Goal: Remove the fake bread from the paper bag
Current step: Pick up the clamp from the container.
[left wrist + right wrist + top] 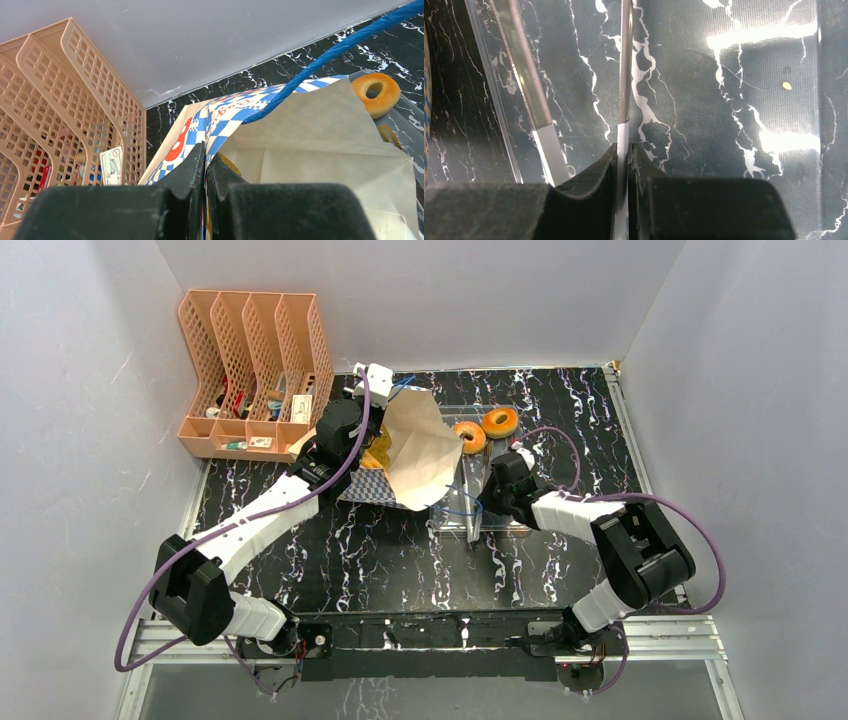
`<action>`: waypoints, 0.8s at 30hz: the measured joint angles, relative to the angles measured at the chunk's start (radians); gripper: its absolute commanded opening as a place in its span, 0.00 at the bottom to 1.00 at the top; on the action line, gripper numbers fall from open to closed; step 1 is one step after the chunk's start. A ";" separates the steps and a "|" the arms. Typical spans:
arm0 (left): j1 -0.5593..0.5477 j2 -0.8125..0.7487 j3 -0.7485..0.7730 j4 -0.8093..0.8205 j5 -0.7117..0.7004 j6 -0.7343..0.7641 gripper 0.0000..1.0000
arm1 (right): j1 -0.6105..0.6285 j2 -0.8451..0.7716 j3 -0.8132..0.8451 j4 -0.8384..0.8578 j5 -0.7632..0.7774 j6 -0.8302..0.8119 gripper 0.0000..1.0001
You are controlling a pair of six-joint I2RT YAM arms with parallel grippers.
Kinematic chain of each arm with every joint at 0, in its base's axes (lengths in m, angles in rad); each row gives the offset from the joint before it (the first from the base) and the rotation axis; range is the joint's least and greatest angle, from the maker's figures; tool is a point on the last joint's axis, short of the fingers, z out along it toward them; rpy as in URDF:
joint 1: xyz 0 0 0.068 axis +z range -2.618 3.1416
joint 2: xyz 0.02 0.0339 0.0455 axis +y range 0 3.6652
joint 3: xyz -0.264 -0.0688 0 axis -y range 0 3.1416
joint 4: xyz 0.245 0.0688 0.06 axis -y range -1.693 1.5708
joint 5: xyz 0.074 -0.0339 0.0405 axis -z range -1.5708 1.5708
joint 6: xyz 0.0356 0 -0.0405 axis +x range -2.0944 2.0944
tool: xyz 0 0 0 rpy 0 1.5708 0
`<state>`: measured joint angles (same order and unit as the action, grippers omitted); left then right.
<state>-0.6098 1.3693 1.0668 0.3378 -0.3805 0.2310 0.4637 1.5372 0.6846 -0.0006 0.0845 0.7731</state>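
black marbled table (400,560); left gripper (205,150) pinches tan checkered paper bag (310,125), right gripper (622,147) clamps thin metal tongs (625,60), seemingly 1 arm: twist risk.

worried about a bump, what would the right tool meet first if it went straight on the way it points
Probably the floor of the clear plastic tray: the right tool, shut on one arm of the metal tongs, points down at it. Depth is unclear.

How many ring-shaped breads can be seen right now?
2 rings, both on the clear tray right of the paper bag: one by its edge, one further right. Others may hide inside.
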 measured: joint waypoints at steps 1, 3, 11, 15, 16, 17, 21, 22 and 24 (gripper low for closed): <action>0.000 0.000 0.000 0.001 0.000 0.000 0.00 | 0.000 -0.002 0.000 -0.003 0.000 0.000 0.07; 0.000 0.000 0.000 0.002 0.000 0.000 0.00 | 0.000 -0.014 -0.002 -0.016 -0.001 0.000 0.07; 0.000 0.019 0.000 0.006 0.003 0.000 0.00 | 0.000 -0.139 -0.020 -0.071 -0.005 0.004 0.06; 0.000 0.019 -0.004 0.014 0.019 0.001 0.00 | 0.000 -0.226 -0.045 -0.106 0.001 0.004 0.05; 0.000 0.019 -0.005 0.014 0.023 0.001 0.00 | 0.000 -0.243 -0.051 -0.114 0.004 0.003 0.05; 0.000 0.019 -0.008 0.014 0.030 0.001 0.00 | 0.000 -0.267 -0.061 -0.122 0.009 0.003 0.05; 0.000 0.002 -0.037 0.021 0.057 0.001 0.00 | 0.000 -0.369 -0.093 -0.172 0.032 0.000 0.04; 0.000 -0.004 -0.045 0.021 0.063 0.001 0.00 | 0.000 -0.397 -0.099 -0.188 0.041 -0.003 0.04; 0.000 -0.023 -0.064 0.023 0.082 0.000 0.00 | 0.000 -0.451 -0.103 -0.218 0.055 -0.009 0.04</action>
<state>-0.6094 1.3468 1.0023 0.3603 -0.2985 0.2314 0.4637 1.0863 0.5816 -0.2188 0.1398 0.7643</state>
